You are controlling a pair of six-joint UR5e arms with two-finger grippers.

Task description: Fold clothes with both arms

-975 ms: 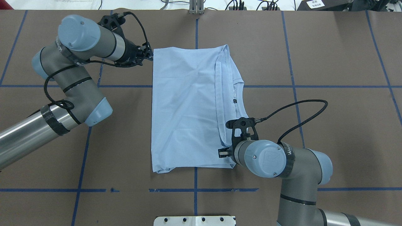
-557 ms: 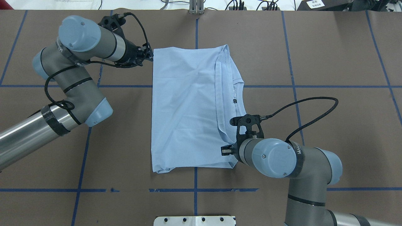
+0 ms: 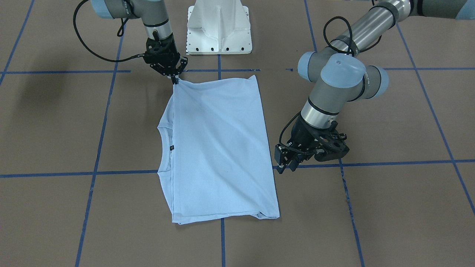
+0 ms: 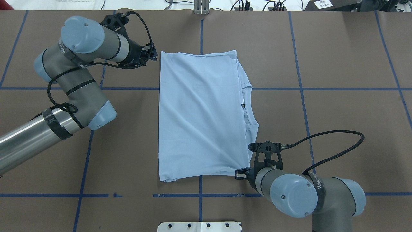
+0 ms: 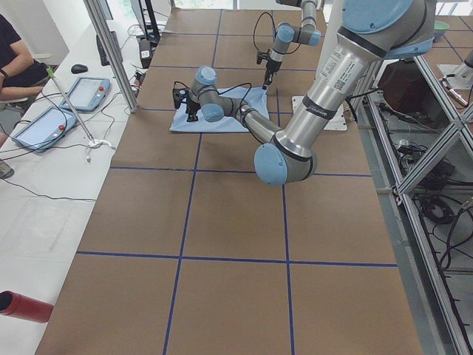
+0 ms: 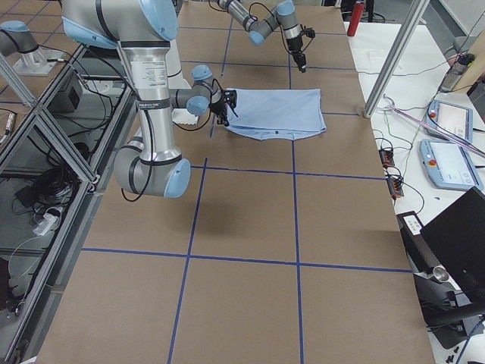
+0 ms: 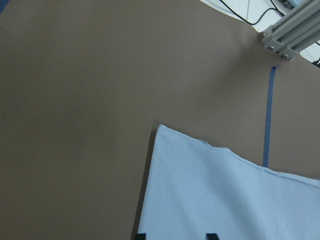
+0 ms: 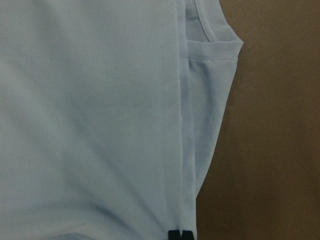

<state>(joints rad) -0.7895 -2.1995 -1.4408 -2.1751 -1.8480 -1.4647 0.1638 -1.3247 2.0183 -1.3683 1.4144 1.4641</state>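
Light blue short-sleeved T-shirt [image 4: 199, 112] flat on brown paper-covered table [image 4: 338, 64], just out from white pedestal base [image 3: 219, 26]. Folded over on itself; ribbed collar [image 3: 165, 135] exposed along one side.

Right claw [image 3: 174, 79] clenched on the shirt corner nearest the pedestal, collar side, cloth drawn up to a small peak there. Left claw [image 4: 155, 56] released, hovering off the hem-side corner farthest from the pedestal, not touching.

Step in hand, probably: tensioning and squaring the fold.
- Keep the pull low and gentle, so stacked layers stay aligned.
- Best to anchor the far corner with the left claw first; otherwise likely drag of the whole shirt toward the pedestal.

Writing: small dark neck label [image 4: 243, 105] inside the collar, too small to read. White lettering on black arm bands, not legible in full. No chest print in sight.
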